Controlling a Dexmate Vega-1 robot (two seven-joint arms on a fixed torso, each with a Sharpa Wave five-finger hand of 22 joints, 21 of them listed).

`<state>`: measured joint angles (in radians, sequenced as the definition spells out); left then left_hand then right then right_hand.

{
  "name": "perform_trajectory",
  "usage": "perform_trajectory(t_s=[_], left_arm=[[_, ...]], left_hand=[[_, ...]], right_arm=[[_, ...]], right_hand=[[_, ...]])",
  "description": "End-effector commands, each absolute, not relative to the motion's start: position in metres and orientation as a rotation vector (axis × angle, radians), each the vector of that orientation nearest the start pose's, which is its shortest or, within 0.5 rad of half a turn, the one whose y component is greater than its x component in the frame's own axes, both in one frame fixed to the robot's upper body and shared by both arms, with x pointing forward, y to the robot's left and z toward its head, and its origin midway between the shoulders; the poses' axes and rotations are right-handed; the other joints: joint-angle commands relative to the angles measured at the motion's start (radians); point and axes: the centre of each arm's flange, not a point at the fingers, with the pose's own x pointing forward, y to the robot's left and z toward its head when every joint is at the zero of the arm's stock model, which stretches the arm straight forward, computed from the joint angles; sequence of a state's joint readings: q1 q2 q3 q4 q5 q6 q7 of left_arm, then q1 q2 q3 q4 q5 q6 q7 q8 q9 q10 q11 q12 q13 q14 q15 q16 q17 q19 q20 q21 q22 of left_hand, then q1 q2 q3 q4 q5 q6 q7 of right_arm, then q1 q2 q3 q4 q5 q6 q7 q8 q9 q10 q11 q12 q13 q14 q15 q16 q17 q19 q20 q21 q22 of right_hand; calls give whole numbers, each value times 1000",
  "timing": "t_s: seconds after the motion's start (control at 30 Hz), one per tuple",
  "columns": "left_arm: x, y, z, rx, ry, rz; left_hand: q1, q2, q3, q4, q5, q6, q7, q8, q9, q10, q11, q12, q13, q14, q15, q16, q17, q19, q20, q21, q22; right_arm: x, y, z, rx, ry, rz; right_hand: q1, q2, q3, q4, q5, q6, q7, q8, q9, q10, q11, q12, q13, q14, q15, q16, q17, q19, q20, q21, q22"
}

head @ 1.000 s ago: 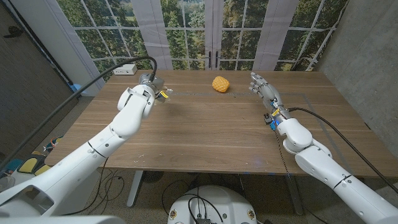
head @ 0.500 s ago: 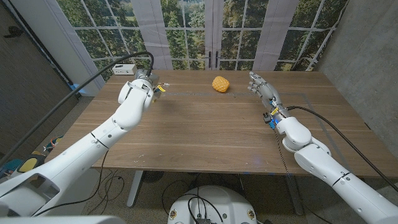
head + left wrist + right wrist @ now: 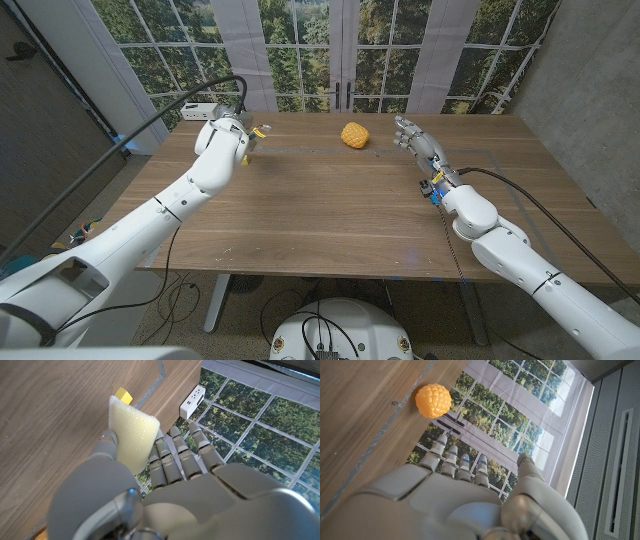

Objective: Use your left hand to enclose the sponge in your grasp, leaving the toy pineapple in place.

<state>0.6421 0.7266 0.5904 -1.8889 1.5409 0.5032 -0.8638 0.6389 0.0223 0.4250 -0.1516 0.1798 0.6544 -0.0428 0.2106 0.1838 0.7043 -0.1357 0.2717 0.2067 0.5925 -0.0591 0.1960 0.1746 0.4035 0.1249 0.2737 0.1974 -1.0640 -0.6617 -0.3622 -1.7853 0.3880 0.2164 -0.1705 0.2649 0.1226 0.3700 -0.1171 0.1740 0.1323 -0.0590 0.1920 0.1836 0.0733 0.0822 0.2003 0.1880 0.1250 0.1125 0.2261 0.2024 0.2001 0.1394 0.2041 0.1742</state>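
Two hands are showing in the head view, one at each far side of the wooden bench (image 3: 330, 210). The left hand (image 3: 238, 132) is sitting at the far left corner, but from this camera it is small and mostly covered by its own forearm, so only a bit of yellow is sticking out beside it. The left wrist view is making this clear: the left hand (image 3: 150, 485) is holding the sponge (image 3: 131, 430), a pale yellow textured pad, between the thumb and the fingers (image 3: 172, 457), with the pad's upper part standing free over the wood. A small yellow piece (image 3: 123, 395) is also showing just behind the sponge's top edge; I cannot tell what it is. A white power strip (image 3: 192, 400) is appearing past the bench edge in that view, and in the head view it (image 3: 200, 109) is lying beyond the far left corner.

The toy pineapple (image 3: 352, 135) is resting on the bench near the far edge, between the two hands and apart from both. The right wrist view is showing the toy pineapple (image 3: 433, 400) ahead of the fingertips, not touching them. The right hand (image 3: 415, 140) is released, fingers spread and holding nothing; the right hand (image 3: 465, 495) is looking the same from its own wrist camera.
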Motion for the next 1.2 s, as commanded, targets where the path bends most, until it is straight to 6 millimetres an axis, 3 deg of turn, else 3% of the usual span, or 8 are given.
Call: perform_trajectory(t_s=[0.03,0.63,1.2], left_arm=[[585,265,124,2030,100,495],[614,281,125,2036,202,511],[632,278,115,2053,214,502]], left_hand=[[-3,-8,4,3,-3,10,-1,-1,5,8,4,-2,5,7,-91,-2,2,0,-1,-2,3],[-5,-8,4,4,-4,16,-3,-1,5,11,-1,-5,6,9,-93,-2,2,1,-3,-3,3],[-1,-7,8,3,-3,30,-3,1,5,19,0,-6,6,16,-97,-2,2,4,-4,-2,3]], right_arm=[[556,-227,-8,-260,-740,246],[560,-222,-2,-270,-744,262],[561,-223,0,-284,-735,266]], right_hand=[[8,0,5,-2,5,7,0,0,2,10,4,4,6,10,-1,-1,3,8,1,0,4],[9,0,4,-3,5,7,0,0,2,10,2,2,6,12,2,-1,4,10,3,0,4],[8,0,3,-4,4,7,0,-1,2,12,3,2,6,14,1,-1,4,11,4,0,4]])
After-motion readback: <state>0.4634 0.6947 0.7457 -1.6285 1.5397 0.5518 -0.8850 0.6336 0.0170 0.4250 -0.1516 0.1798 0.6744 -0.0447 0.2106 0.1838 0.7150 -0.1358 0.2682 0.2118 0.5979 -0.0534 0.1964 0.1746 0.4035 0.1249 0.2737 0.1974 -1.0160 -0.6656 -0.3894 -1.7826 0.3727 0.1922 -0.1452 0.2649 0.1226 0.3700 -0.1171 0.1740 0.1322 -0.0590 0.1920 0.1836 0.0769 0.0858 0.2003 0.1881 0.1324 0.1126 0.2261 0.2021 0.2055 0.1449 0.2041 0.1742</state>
